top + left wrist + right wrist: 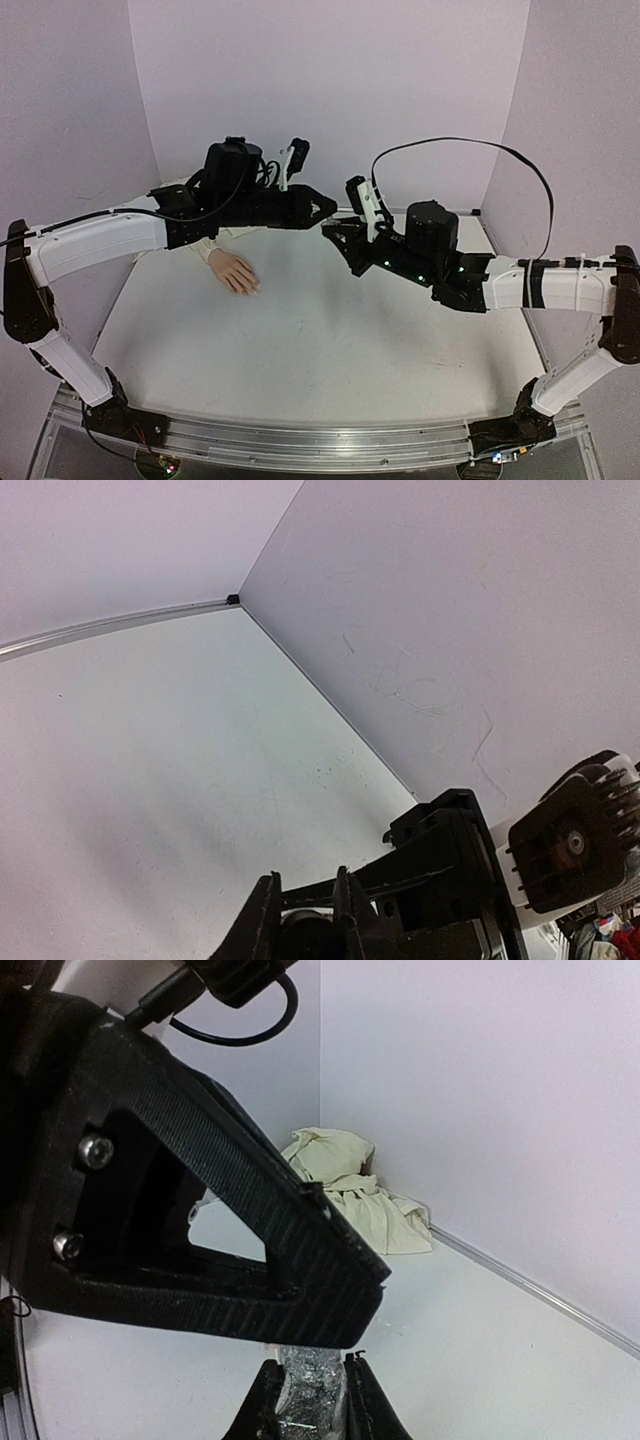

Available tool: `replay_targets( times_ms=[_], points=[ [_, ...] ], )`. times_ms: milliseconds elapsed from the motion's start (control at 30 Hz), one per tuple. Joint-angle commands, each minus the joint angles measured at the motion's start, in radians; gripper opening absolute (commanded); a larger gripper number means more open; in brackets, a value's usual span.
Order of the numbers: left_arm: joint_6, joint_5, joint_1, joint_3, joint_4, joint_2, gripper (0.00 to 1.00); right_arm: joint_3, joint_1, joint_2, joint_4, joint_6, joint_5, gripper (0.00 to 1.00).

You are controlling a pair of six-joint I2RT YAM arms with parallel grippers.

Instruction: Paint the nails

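The small pinkish mannequin hand (233, 272) lies palm down at the table's left, its nails (250, 288) too tiny to make out. A cream sleeve (205, 248) trails under my left arm. Both grippers meet in mid-air right of the hand. My right gripper (330, 231) (312, 1362) is shut on a glittery silver polish bottle (312, 1395). My left gripper (327, 208) (305, 876) sits directly over it, shut on a dark rounded cap (305, 935). In the right wrist view the left gripper's black finger (200, 1230) hides the bottle's top.
White walls enclose the table at the back and both sides. The crumpled cream sleeve cloth (350, 1195) lies against the back corner. In the left wrist view the right arm's black wrist (450, 870) stands close beside my left fingers.
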Motion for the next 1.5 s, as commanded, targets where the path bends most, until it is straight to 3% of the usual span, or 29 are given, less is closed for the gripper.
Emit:
replay_targets(
  times_ms=[0,200,333,400,600,767,1033,1200,1467],
  points=[
    [0.024,0.064,-0.023,0.038,-0.010,-0.040,0.30,0.011,-0.037,-0.012,0.102,-0.018,-0.015,0.00],
    [0.060,0.071,-0.021,0.040,-0.119,-0.082,0.82,-0.017,-0.055,-0.054,0.096,-0.005,-0.226,0.00],
    [0.063,0.050,-0.007,0.030,-0.184,-0.137,0.89,-0.011,-0.063,-0.071,0.041,-0.005,-0.309,0.00],
    [0.056,0.056,0.004,0.066,-0.250,-0.140,0.89,-0.011,-0.063,-0.080,0.011,-0.012,-0.341,0.00],
    [0.060,0.079,0.010,0.201,-0.493,-0.087,0.72,0.012,-0.063,-0.082,-0.066,-0.040,-0.413,0.00],
    [0.060,0.091,0.011,0.199,-0.497,-0.100,0.70,0.030,-0.063,-0.065,-0.089,-0.052,-0.423,0.00],
    [0.015,0.133,0.026,0.215,-0.507,-0.047,0.77,0.032,-0.063,-0.069,-0.080,-0.049,-0.435,0.00],
    [-0.009,0.226,0.048,0.245,-0.507,0.001,0.69,0.031,-0.064,-0.072,-0.077,-0.052,-0.440,0.00],
    [-0.017,0.238,0.056,0.251,-0.484,0.010,0.52,0.028,-0.064,-0.074,-0.075,-0.057,-0.447,0.00]
  ],
)
